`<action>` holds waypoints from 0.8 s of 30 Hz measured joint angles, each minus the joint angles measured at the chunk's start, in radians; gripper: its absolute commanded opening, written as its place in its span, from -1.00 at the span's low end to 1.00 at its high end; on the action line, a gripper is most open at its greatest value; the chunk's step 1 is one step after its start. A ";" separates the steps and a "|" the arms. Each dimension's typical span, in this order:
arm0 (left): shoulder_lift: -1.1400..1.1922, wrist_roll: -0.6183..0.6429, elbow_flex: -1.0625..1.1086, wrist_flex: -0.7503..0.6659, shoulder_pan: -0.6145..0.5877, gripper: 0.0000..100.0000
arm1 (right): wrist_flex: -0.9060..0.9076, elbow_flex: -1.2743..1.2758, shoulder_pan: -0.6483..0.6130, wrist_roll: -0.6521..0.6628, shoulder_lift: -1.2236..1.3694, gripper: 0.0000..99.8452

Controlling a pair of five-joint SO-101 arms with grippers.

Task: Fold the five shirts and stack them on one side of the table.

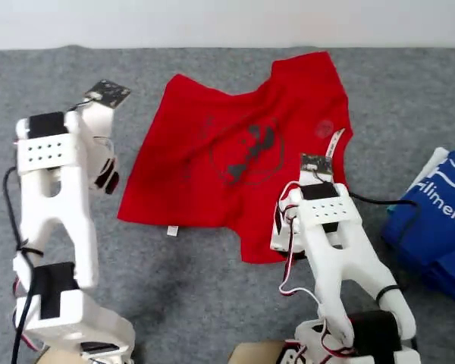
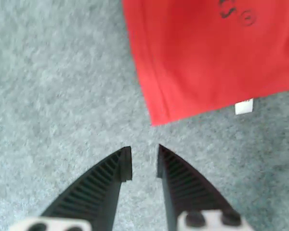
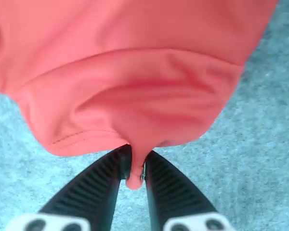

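step: folding red shirt (image 1: 235, 152), spread mid tabletop (image 1: 197, 303) | right end effector (image 3: 133, 168) clamped on near-right edge | left end effector (image 2: 144, 163) apart, just off near-left corner | next: likely pinch that corner, fold across

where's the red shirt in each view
High view: red shirt spread across the table's middle.
Left wrist view: red shirt, its corner just beyond the left gripper.
Right wrist view: red shirt, a fold pinched in the right gripper.
Shared landmark: grey table cover.
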 measured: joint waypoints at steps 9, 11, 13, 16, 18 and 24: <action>0.292 -0.061 -0.075 -0.017 0.018 -0.62 | 0.000 0.000 0.006 0.002 0.000 -0.98; 0.358 -0.072 -0.121 -0.002 0.018 -0.62 | 0.000 0.000 0.005 0.002 0.000 -0.98; 0.419 -0.077 -0.176 0.015 0.018 -0.62 | 0.000 0.000 0.003 0.002 0.000 -0.98; 0.496 -0.077 -0.267 0.038 0.018 -0.62 | 0.000 0.000 0.003 0.002 0.000 -0.98; 0.542 -0.077 -0.321 0.061 0.018 -0.62 | 0.000 0.000 0.003 0.002 0.000 -0.98; 0.671 -0.077 -0.400 0.094 0.018 -0.63 | 0.000 0.000 0.003 0.002 0.000 -0.98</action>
